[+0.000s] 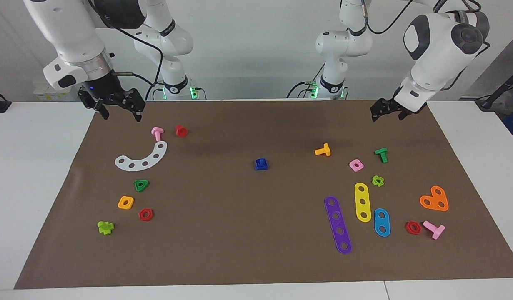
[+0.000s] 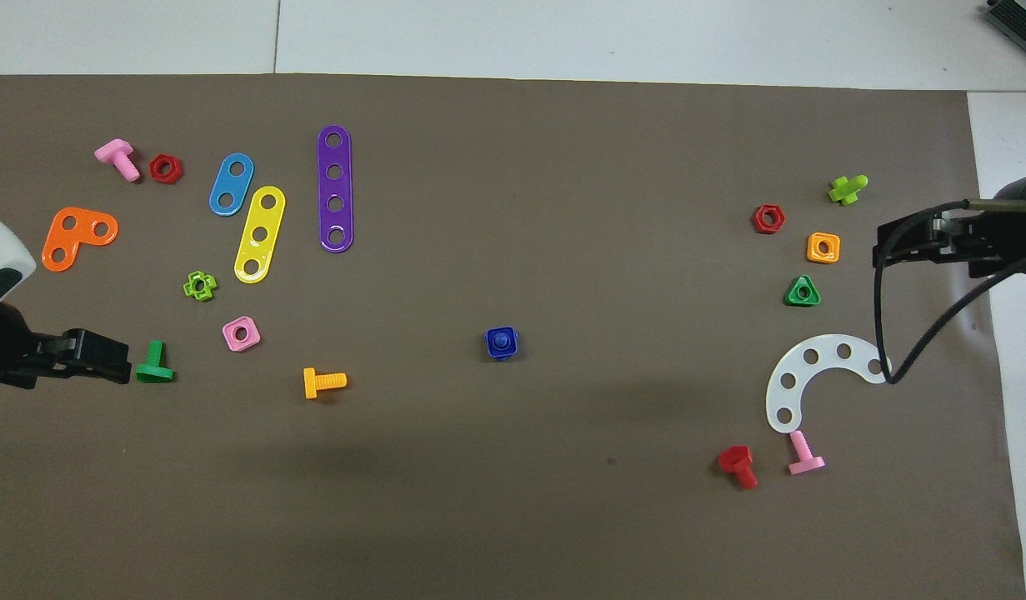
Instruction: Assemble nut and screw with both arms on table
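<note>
Mid-mat, nut (image 2: 501,342) on screw (image 1: 261,161), grippers apart

We find no readable text, label, brand, number or sign anywhere in either view. The toy parts on the brown mat are plain coloured plastic with no markings we can make out, and the white arm casings show no lettering that can be read.
</note>
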Tool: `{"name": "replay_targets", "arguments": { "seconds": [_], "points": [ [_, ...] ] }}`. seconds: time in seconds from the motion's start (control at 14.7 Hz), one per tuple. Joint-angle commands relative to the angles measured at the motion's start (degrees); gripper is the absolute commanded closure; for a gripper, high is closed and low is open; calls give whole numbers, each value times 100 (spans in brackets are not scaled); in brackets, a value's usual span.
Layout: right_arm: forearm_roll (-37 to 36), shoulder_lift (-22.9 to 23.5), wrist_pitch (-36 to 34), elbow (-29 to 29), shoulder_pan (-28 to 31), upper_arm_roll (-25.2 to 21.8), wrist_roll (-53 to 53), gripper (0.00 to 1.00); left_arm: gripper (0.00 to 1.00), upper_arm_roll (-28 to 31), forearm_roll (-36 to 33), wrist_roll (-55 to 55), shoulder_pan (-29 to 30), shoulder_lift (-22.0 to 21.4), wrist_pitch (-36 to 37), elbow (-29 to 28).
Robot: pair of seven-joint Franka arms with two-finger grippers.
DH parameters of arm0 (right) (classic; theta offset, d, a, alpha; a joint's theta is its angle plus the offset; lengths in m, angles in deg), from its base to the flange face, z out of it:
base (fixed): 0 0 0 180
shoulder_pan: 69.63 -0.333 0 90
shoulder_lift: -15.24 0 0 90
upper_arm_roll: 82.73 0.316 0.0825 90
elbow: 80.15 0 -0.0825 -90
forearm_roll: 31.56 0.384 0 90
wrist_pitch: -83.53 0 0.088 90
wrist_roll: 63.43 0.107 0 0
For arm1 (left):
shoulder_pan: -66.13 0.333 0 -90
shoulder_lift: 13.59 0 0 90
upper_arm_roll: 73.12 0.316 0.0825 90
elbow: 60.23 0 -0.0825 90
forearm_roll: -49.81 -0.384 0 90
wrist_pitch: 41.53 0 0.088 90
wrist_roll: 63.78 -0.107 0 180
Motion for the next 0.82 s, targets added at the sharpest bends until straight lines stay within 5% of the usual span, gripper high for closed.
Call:
{"name": "replay_targets", "arguments": {
  "seconds": [0.0,0.34,0.75],
  "points": [
    [148,-105,-33,-110,83,36,-192,0,0,-59,-145,67,25,16,-62,216],
    [148,-105,-33,-110,83,36,-192,0,0,-42,-137,49,34,51,-1063,288],
    [148,-105,-33,-110,83,36,-192,0,0,-42,-136,14,34,25,-1021,226]
  ]
}}
